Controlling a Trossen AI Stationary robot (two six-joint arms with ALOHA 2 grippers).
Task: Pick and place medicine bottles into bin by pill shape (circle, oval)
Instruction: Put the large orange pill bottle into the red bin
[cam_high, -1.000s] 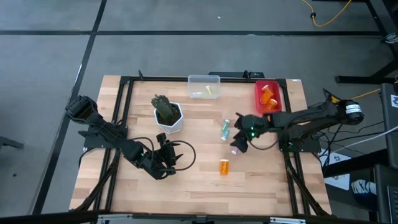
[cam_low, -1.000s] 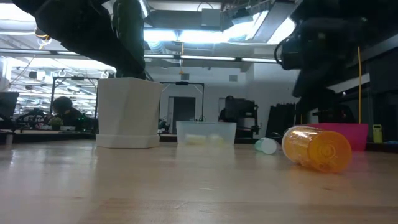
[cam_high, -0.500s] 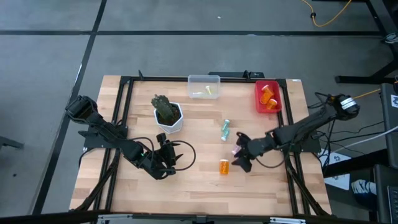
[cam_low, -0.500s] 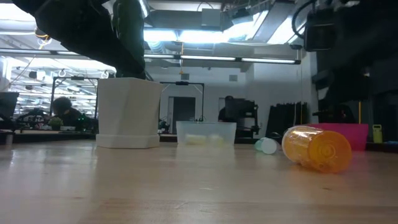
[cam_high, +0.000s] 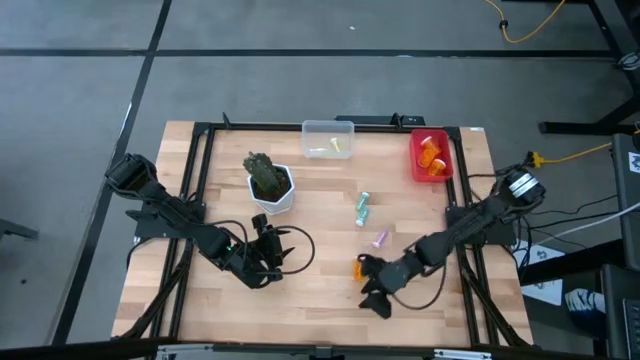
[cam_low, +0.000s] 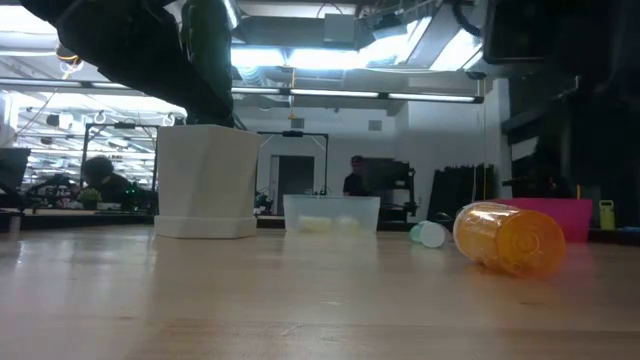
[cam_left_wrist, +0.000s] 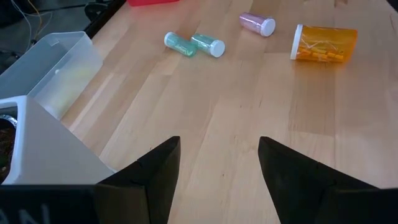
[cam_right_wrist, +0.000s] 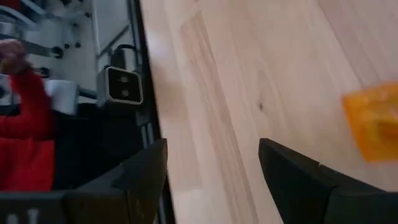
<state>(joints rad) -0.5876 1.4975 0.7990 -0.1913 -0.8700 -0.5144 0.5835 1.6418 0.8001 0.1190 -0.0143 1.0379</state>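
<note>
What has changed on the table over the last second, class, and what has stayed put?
The right gripper swept from beside the green bottles toward the table's front edge, past the pink bottle, and now sits open beside the orange bottle, holding nothing. No bottle moved. The left gripper, pot and both bins stayed as they were.

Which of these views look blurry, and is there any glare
Right wrist view: motion-smeared, the orange bottle soft-edged. Low view: bright ceiling lights glare at the top, the arms show as dark silhouettes, yet the orange bottle is fairly crisp. Left wrist view: sharp, evenly lit. High view: even light, no glare.
</note>
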